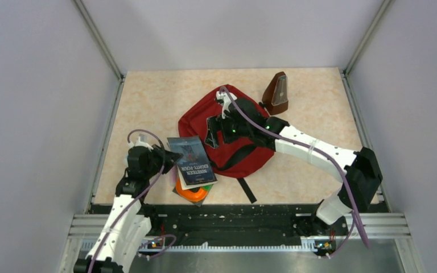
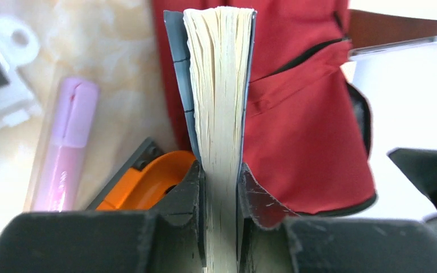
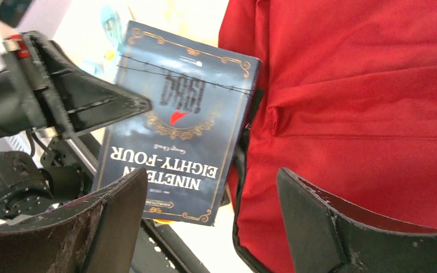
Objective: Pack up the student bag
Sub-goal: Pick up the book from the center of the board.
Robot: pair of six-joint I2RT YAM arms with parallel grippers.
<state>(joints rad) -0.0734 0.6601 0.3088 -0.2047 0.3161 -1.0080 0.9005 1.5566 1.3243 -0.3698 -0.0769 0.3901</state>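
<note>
The dark red student bag (image 1: 230,136) lies flat mid-table; it also shows in the left wrist view (image 2: 313,114) and the right wrist view (image 3: 364,96). My left gripper (image 1: 168,156) is shut on a dark blue book, "Nineteen Eighty-Four" (image 1: 190,160), held at the bag's left edge. The left wrist view shows its page edge (image 2: 221,102) clamped between my fingers (image 2: 189,187). My right gripper (image 1: 213,133) is open and empty above the bag's middle; its jaws stand wide apart in the right wrist view (image 3: 210,222), with the book (image 3: 176,119) below and beyond.
A brown pyramid metronome (image 1: 276,94) stands behind the bag at right. An orange tape dispenser (image 1: 193,193) lies under the book, also in the left wrist view (image 2: 142,182). A pink marker (image 2: 65,142) and a white clip (image 2: 0,74) lie to its left.
</note>
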